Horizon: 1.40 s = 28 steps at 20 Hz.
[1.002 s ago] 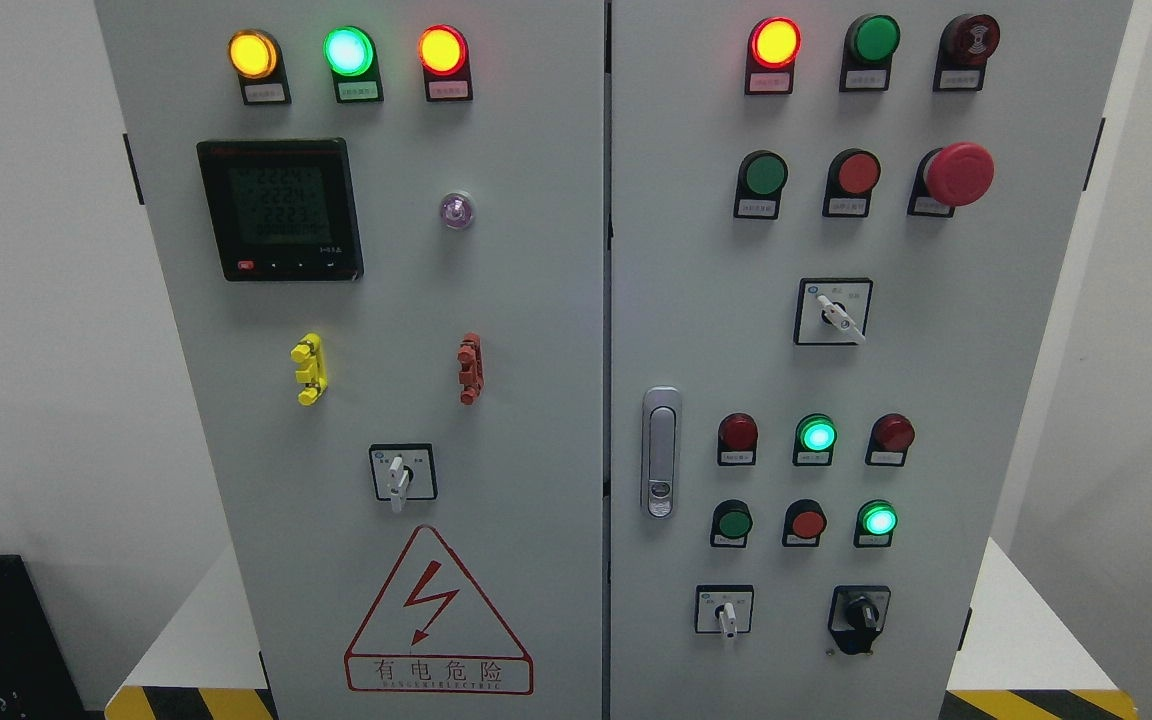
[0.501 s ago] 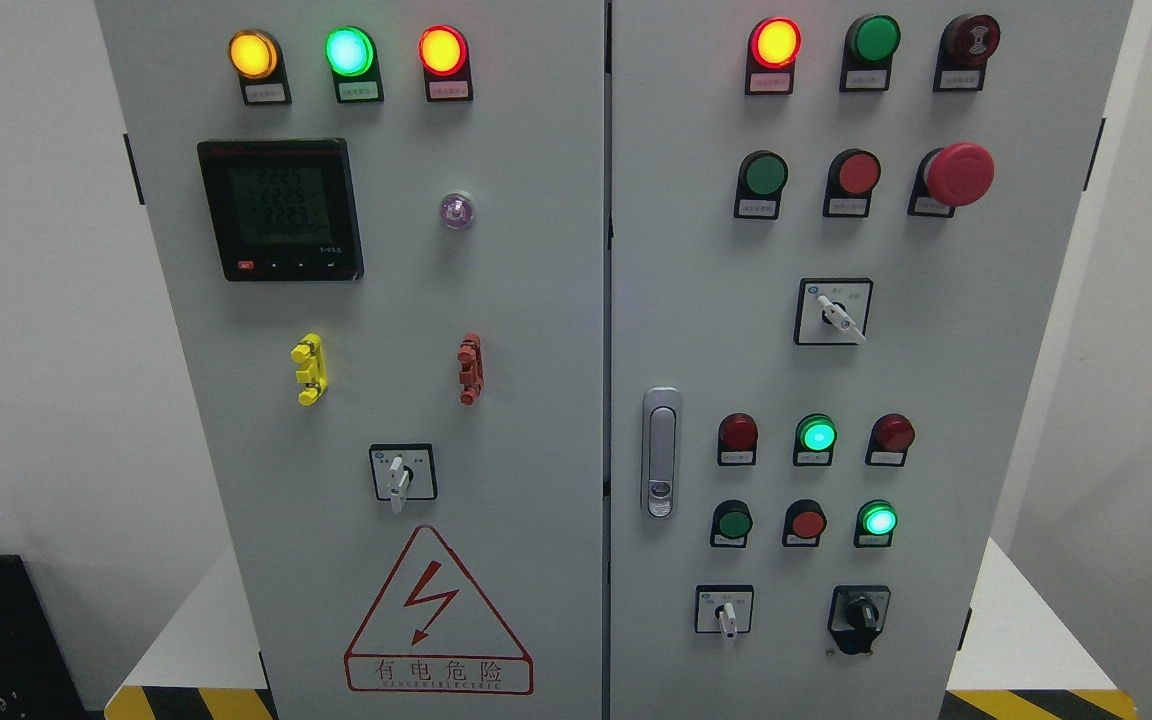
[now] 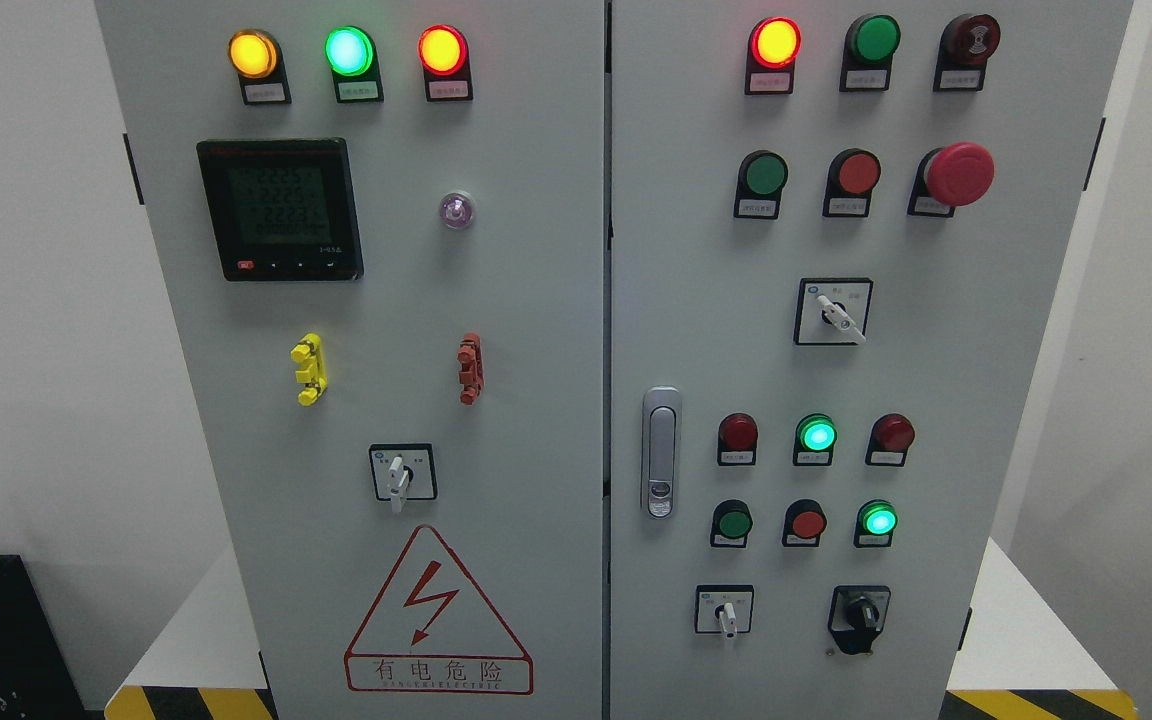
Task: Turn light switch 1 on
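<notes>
Neither robot hand is in view, so I cannot tell whether either is released or clenched, but the left hand has begun to move. Light switch 1 is probably among the lower right door's controls, likeliest the dark green button (image 3: 733, 522) beside the red button (image 3: 807, 522) and the lit green button (image 3: 878, 520), though that is a guess. The tags under every button are too small to read, so a robot hand could press the wrong one, or brush the selector (image 3: 727, 612) just below.
</notes>
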### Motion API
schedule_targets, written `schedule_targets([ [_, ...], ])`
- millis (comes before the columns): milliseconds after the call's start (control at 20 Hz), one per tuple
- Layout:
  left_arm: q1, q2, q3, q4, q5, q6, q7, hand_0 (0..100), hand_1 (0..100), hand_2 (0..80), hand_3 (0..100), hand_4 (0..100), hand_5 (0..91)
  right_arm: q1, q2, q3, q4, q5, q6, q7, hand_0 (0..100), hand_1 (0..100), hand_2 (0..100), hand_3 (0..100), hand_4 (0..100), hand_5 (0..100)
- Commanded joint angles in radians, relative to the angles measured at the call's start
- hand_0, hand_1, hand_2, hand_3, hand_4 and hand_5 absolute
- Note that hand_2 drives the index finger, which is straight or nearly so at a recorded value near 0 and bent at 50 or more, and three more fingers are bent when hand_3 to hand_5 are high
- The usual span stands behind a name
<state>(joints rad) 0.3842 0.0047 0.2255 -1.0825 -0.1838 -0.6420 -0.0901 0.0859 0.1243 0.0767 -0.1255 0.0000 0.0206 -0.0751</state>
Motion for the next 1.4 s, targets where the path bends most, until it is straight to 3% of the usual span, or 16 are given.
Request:
schedule_targets([
  [0,0.021,0.034,0.023,-0.451,0.021,0.118,-0.002,31,18,7.4,23,45,10.2,0.000,0.000,0.000,0.000,-0.025,0.001,0.000,0,0,0,0,0,0],
  [150,0.022,0.034,0.008,-0.597,0.085,0.206,-0.002,32,18,10.4,25,47,12.5,0.000,0.000,0.000,0.000,-0.025,0.001,0.000,0,0,0,0,0,0],
  [401,0.030,0.040,-0.014,-0.756,0.090,0.254,0.001,33,20,14.1,28,52,17.6,0.000,0.000,0.000,0.000,-0.025,0.001,0.000,0,0,0,0,0,0],
  [551,0.010,0.031,-0.037,-0.835,0.102,0.367,0.001,35,23,19.3,31,55,23.4,0.000,0.000,0.000,0.000,-0.025,0.001,0.000,0,0,0,0,0,0],
  [651,-0.010,0.031,-0.057,-0.849,0.136,0.390,0.004,37,27,27.8,36,61,33.8,0.000,0.000,0.000,0.000,-0.025,0.001,0.000,0,0,0,0,0,0],
  [802,-0.054,0.027,-0.069,-0.869,0.138,0.425,0.009,38,32,33.5,46,68,48.1,0.000,0.000,0.000,0.000,-0.025,0.001,0.000,0,0,0,0,0,0],
  [902,-0.091,0.027,-0.081,-0.898,0.139,0.487,0.012,37,37,41.4,57,76,62.8,0.000,0.000,0.000,0.000,-0.025,0.001,0.000,0,0,0,0,0,0],
  [1052,-0.140,0.029,-0.107,-0.910,0.139,0.519,0.047,34,44,48.4,72,85,76.3,0.000,0.000,0.000,0.000,-0.025,0.001,0.000,0,0,0,0,0,0],
  [1203,-0.157,0.029,-0.127,-0.915,0.141,0.527,0.059,27,53,54.5,84,91,84.8,0.000,0.000,0.000,0.000,-0.025,0.001,0.000,0,0,0,0,0,0],
  [1353,-0.195,0.031,-0.156,-0.925,0.171,0.602,0.087,14,55,58.0,88,95,86.5,0.000,0.000,0.000,0.000,-0.025,0.001,0.000,0,0,0,0,0,0],
])
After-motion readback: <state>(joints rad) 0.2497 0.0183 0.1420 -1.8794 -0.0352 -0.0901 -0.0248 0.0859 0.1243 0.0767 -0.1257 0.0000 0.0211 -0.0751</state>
